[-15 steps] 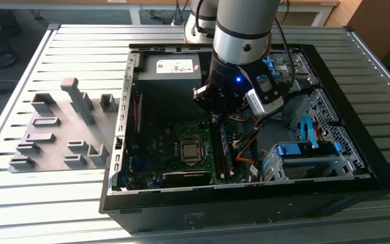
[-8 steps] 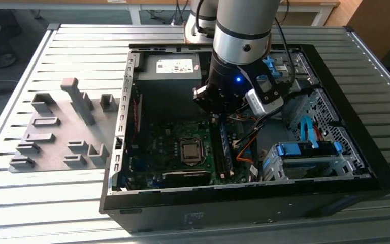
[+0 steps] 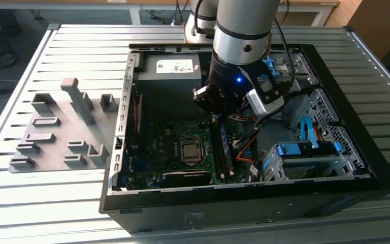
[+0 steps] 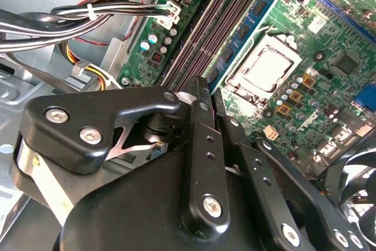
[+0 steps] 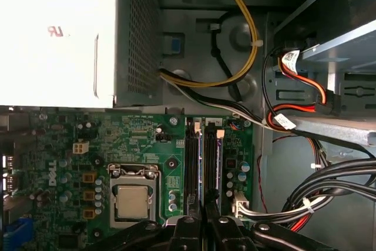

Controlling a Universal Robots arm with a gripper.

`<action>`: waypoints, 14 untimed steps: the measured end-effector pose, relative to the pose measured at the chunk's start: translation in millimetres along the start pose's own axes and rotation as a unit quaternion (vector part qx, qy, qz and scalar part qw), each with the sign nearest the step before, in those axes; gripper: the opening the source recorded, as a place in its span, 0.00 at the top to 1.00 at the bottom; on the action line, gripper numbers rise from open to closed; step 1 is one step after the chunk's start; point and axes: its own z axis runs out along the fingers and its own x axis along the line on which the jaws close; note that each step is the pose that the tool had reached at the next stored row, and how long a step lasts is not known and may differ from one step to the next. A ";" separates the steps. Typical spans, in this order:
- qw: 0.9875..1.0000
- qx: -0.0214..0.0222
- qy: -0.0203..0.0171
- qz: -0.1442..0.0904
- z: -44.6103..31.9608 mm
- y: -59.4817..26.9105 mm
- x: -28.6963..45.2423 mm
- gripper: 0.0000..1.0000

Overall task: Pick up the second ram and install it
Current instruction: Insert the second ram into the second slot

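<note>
The end effector (image 4: 200, 86) hovers just over the motherboard's slot rails (image 5: 191, 168), fingers pressed together; its own body hides whether they pinch anything. The second ram (image 3: 223, 148) seemingly stands in those rails, beside the processor socket (image 5: 131, 201). Its labels are unreadable, as is the power supply (image 3: 172, 65) sticker

The bench (image 3: 59, 203) is ribbed, dull silver metal. On it, the PC case (image 3: 357, 188) has matt black outer walls and bare grey sheet metal inside. Beside the case lie matt grey plastic holder blocks (image 3: 53, 137). Inside the case, the motherboard (image 5: 135, 136) is glossy green board, its processor (image 5: 134, 201) capped in brushed silvery metal. Above it, the gripper (image 4: 202, 95) is smooth, semi-gloss black with shiny screws.
</note>
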 end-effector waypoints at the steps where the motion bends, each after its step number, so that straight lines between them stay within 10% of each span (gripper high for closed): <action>1: 1.000 0.000 0.000 0.000 0.0 0.0 0.0 0.86; 14: 1.000 0.000 0.000 0.011 6.0 -2.9 -0.9 0.86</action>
